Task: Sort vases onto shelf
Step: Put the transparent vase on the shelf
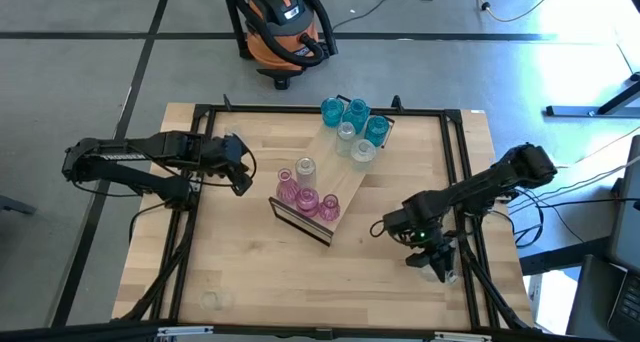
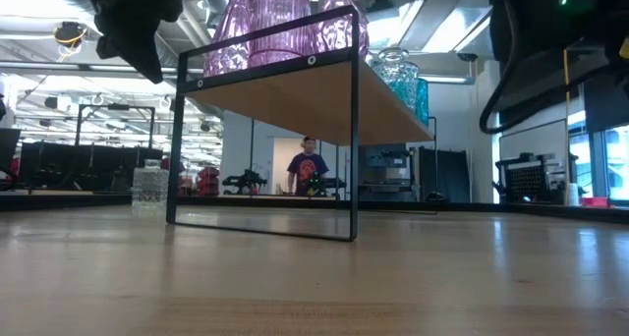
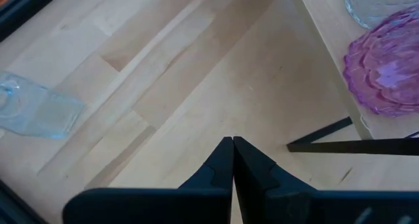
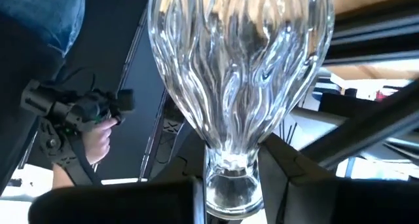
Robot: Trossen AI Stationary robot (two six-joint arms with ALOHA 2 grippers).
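Right gripper [image 1: 436, 265] near the right edge of the light-wood bench [image 1: 240, 282], fingers [image 4: 291, 168] clamped round the narrow neck of a clear ribbed glass vase [image 4: 239, 80]. Carrying step in hand, judging by that grasp: one clear vase lifted and due for the long light-wood shelf [image 1: 345, 187] on its thin black frame. Pink glass vases [image 1: 305, 197] grouped at the shelf's near end, teal-blue glass vases [image 1: 352, 115] at the far end, other clear vases [image 1: 354, 142] between and beside them.

Next move likely a swing left toward the clear group, then a lowering into a free spot without knocking neighbours, vase kept upright.

Left gripper [image 1: 240, 172] waiting just left of the shelf's pink end, fingers [image 3: 219, 168] pressed together, empty. Another clear vase [image 3: 36, 106] standing on the bench beyond it, not yet sorted.
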